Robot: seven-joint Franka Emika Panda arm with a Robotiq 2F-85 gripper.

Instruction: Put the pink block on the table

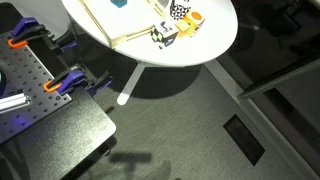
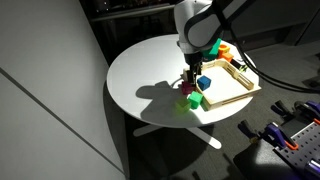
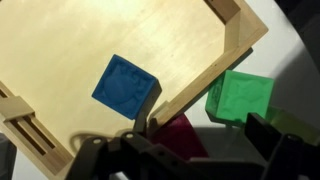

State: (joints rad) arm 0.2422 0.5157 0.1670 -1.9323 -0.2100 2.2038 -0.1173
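The pink block (image 3: pixel 178 136) lies on the white table (image 3: pixel 290 60), just outside the wooden tray's rim, and it also shows in an exterior view (image 2: pixel 187 91). My gripper (image 3: pixel 200 128) hangs right over it with its fingers spread; the block is close to one finger and apart from the other. In an exterior view the gripper (image 2: pixel 189 76) is low above the round white table (image 2: pixel 140 75). The gripper itself does not show in the exterior view of the table's edge (image 1: pixel 222 42).
A green block (image 3: pixel 240 96) sits on the table beside the pink one. A teal-blue block (image 3: pixel 126 86) lies in the wooden tray (image 3: pixel 60 50). A patterned cube (image 1: pixel 165 35) and orange piece (image 1: pixel 193 18) are nearby. A black workbench (image 1: pixel 30 80) with orange clamps stands beside the table.
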